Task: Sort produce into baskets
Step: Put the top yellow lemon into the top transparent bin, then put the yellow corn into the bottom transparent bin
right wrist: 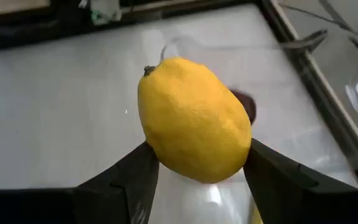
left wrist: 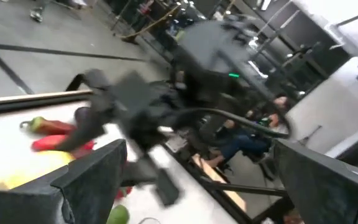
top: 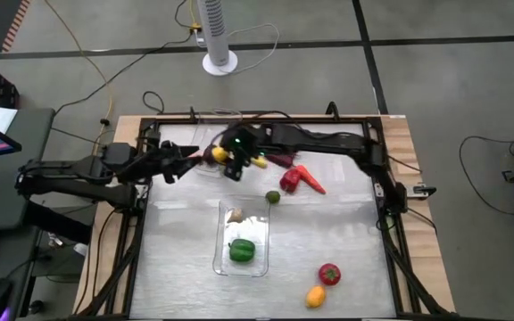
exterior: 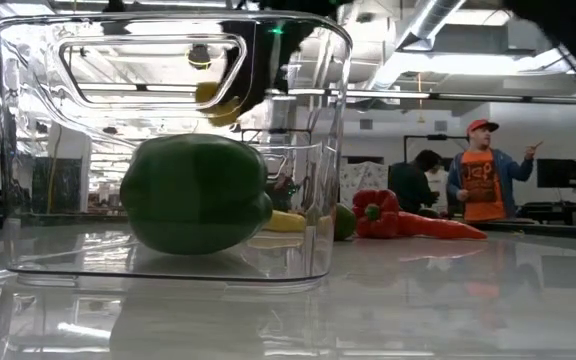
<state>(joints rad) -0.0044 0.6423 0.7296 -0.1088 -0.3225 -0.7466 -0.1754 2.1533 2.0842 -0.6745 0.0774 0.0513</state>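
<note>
- Right gripper [right wrist: 194, 165] pinching a yellow lemon [right wrist: 192, 118] between both fingers, gripping only the lower flanks of the fruit.
- Hovering at the far middle of the table, above the far basket [top: 205, 159], whose clear walls are hard to trace from above.
- Left gripper [top: 188, 153] waiting just beside, fingers spread wide and holding nothing, close enough to be crowding the drop.
- Lying near: red peppers [top: 290, 181] with the orange carrot [top: 311, 181], a green lime [top: 273, 197], and something dark purple in the far basket beneath the lemon, too hidden for naming.
- Sitting in the near basket [top: 219, 259]: a green pepper [top: 242, 251].
- Waiting at the near right: a tomato [top: 329, 274] and another lemon [top: 315, 295].
- Risking, judging from here: the rounded lemon squirting out of so low a grip; rolling away across the glossy table if missing the basket rim; knocking into the left fingers.
</note>
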